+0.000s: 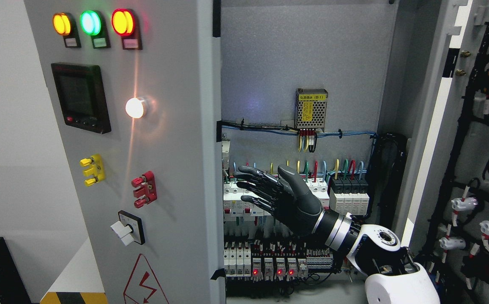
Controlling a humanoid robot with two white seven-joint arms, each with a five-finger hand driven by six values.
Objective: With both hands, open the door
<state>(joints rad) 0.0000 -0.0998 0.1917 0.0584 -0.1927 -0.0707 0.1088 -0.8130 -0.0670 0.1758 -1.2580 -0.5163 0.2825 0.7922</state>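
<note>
Right hand [284, 198] of mine hovers inside the cabinet, fingers [255, 185] spread, gripping nothing. Only the right door looks swung wide already: left door [164, 139] beside it, right door [476, 169] opposite. Little remains.

Four indicator lamps [91, 23], one display panel [81, 97], one rotary switch [128, 229], one power supply [311, 109], one hand [278, 196].

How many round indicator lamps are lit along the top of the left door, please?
3, in a row on the left door: amber lamp leftmost, green lamp in the middle, red lamp rightmost.
</note>
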